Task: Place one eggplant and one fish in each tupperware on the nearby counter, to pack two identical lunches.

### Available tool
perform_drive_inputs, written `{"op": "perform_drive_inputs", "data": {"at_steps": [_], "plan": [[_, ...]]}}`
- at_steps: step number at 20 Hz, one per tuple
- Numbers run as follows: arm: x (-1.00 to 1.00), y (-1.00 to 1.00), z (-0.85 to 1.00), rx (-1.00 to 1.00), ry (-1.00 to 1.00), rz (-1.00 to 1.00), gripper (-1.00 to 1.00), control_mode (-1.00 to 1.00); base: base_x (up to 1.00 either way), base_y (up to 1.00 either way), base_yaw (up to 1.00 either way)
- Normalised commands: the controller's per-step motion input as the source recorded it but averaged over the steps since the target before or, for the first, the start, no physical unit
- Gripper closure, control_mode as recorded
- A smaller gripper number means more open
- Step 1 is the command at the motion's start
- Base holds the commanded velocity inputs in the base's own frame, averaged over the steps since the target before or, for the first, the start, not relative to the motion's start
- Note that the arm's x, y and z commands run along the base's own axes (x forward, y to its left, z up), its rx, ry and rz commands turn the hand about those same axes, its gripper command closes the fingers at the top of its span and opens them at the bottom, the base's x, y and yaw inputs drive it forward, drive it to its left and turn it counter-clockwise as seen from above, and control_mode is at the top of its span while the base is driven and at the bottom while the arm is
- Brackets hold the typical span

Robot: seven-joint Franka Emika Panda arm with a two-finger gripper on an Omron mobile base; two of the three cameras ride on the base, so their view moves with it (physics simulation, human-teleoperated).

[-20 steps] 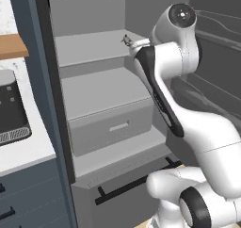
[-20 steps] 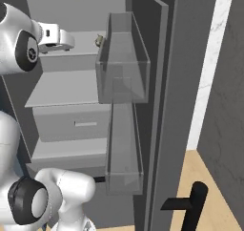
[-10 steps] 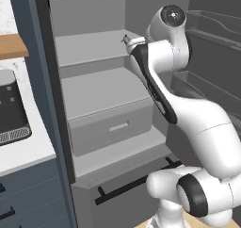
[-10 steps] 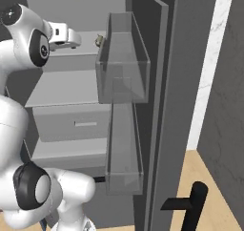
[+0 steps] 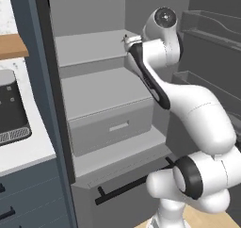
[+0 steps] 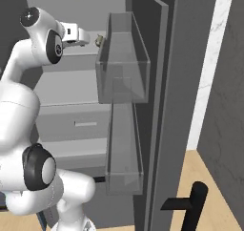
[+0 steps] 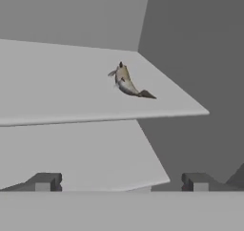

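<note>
Fish (image 7: 127,82) is lying on the upper fridge shelf (image 7: 57,82), toward its right back corner, tail pointing right in the hand view. The end effector (image 7: 121,182) is aimed at it from in front with nothing between its fingertips (image 7: 44,182), which sit wide apart, well short of the fish. From the right base view the end effector (image 6: 91,38) is reaching into the open fridge at upper-shelf height, the fish (image 6: 100,40) just beyond it. A drawer (image 5: 110,126) sits lower down, and the worktop (image 5: 23,154) is off to the left.
</note>
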Motion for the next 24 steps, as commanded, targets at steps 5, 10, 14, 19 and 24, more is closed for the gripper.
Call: {"op": "perform_drive_inputs", "data": {"at_steps": [5, 10, 14, 19, 24], "plan": [[0.57, 0.0, 0.0, 0.0, 0.03, 0.0, -1.0, -1.0, 0.0, 0.0, 0.0], [0.53, 0.0, -0.1, 0.0, 0.05, 0.0, -1.0, -1.0, 0.0, 0.0, 0.0], [0.55, 0.0, 0.0, 0.0, 0.04, 0.0, -1.0, -1.0, 0.0, 0.0, 0.0], [0.55, 0.0, -0.03, 0.0, 0.05, 0.0, -1.0, -1.0, 0.0, 0.0, 0.0], [0.55, 0.0, -0.02, 0.0, 0.03, 0.0, -1.0, -1.0, 0.0, 0.0, 0.0]]}}
